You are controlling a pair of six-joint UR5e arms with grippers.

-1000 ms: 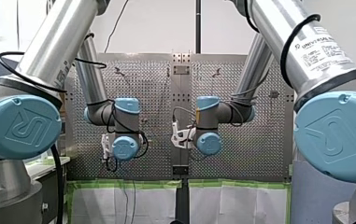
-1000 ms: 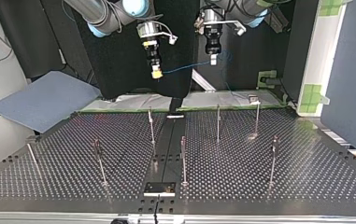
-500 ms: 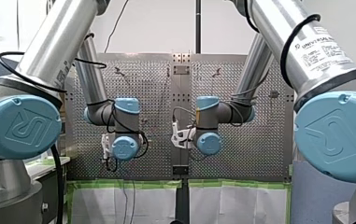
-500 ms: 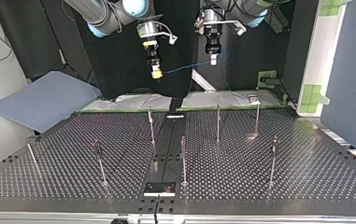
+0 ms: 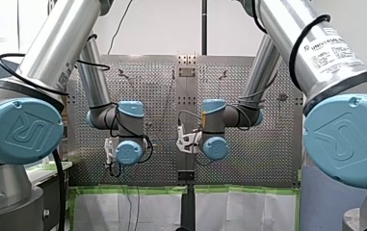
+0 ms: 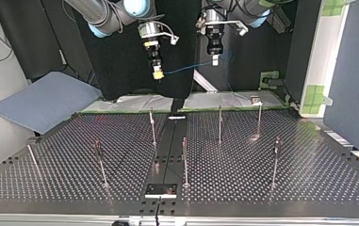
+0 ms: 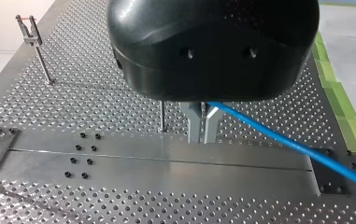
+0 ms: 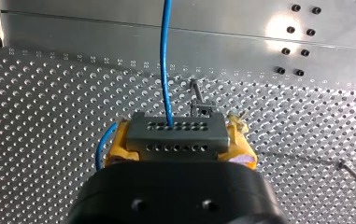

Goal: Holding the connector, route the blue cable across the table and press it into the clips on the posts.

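Observation:
My right gripper (image 8: 178,128) has yellow pads shut on a grey connector (image 8: 178,140) with rows of small holes. The blue cable (image 8: 166,60) leaves the connector's face and runs ahead over the perforated table (image 8: 49,140). In the top view my right gripper (image 6: 157,74) and my left gripper (image 6: 215,60) hang high above the table's far edge, joined by the blue cable (image 6: 182,69). My left gripper (image 7: 202,138) has metal fingers shut on the blue cable (image 7: 297,145), which trails off to one side. Several thin posts (image 6: 152,125) with clips stand on the table (image 6: 309,188).
A grey-blue sheet (image 6: 45,101) lies off the table at the top view's left. White covers edged in green tape (image 6: 134,102) lie beyond the far edge. A small metal plate (image 6: 160,189) sits at the near edge, on the centre strip. A clipped post (image 7: 28,35) stands far from my left gripper.

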